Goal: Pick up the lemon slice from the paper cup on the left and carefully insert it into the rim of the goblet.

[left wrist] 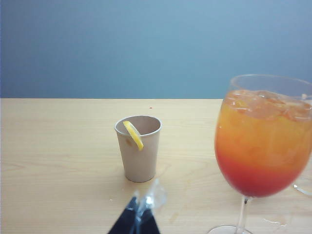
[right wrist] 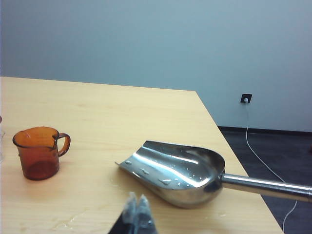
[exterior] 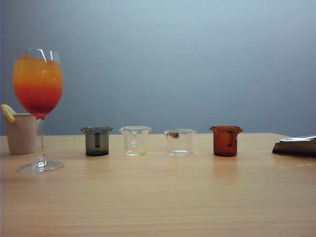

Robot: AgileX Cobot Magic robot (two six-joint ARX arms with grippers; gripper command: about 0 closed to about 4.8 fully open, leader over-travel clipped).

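A yellow lemon slice [left wrist: 133, 135] straddles the rim of the beige paper cup [left wrist: 139, 156], which stands on the wooden table. In the exterior view the lemon slice [exterior: 8, 113] and paper cup [exterior: 20, 133] are at the far left, behind the goblet [exterior: 38, 89] with its orange-over-red drink. The goblet [left wrist: 263, 146] stands beside the cup. My left gripper [left wrist: 140, 201] is shut and empty, short of the cup. Also shut and empty, my right gripper [right wrist: 137, 200] hovers near a steel scoop. Neither gripper shows in the exterior view.
Small beakers stand in a row across the table: a dark one [exterior: 97, 141], two clear ones [exterior: 135, 140] [exterior: 179, 142] and an amber one [exterior: 226, 140]. A steel scoop [right wrist: 180, 171] lies near the table's right edge [right wrist: 229, 151].
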